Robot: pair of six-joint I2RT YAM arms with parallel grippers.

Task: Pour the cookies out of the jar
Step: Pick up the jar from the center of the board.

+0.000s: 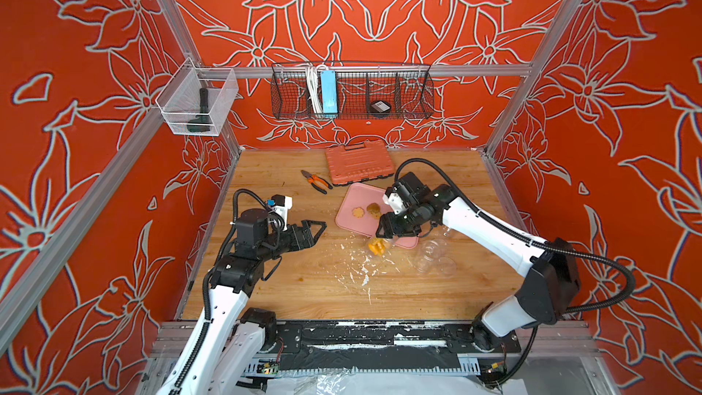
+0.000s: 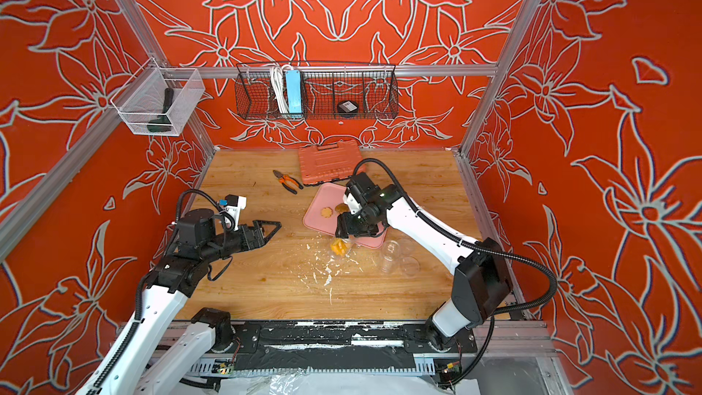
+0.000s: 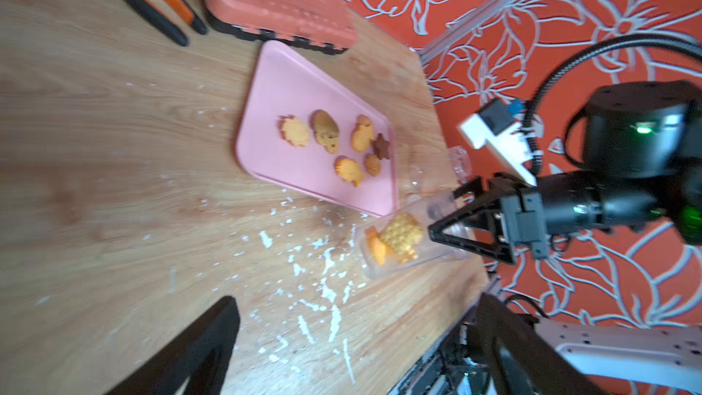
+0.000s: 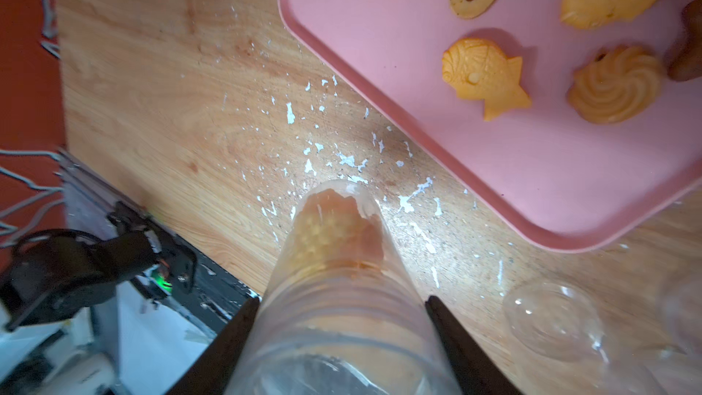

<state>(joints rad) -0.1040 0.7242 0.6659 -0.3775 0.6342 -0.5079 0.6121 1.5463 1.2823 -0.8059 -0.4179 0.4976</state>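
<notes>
Right now the right pincer (image 4: pixel 342 302) is pinching a clear jar (image 4: pixel 334 275), one finger on each side of its wall. The jar is tilted, its far end tipped down toward the wooden tabletop (image 1: pixel 304 290). Several orange-yellow cookies (image 3: pixel 397 239) are bunched inside that lower end. It sits over bare wood just beside the near edge of a pink tray (image 3: pixel 288 81), not over the tray itself. Whether the jar's lower end touches the wood cannot be told. Six more cookies lie loose and flat on the tray, toward the side nearest the jar. They are an orange flower shape, a tan oval, two orange-yellow pieces of which one is a fish, a small swirl and a brown star. White flecks (image 3: pixel 326 286) are scattered across the wood below and around the jar's lower end. A few clear plastic pieces (image 1: pixel 433 256) lie on the tabletop beside the right arm, near the tray's corner. The left pincer (image 1: pixel 319 233) is spread wide and holds nothing, hovering over the tabletop well apart from the tray and pointing toward it. Farther back, a pair of orange-handled pliers (image 1: pixel 317 182) lies beside a closed orange tool case (image 1: pixel 359 163), whose near edge is close to the tray's far end.
</notes>
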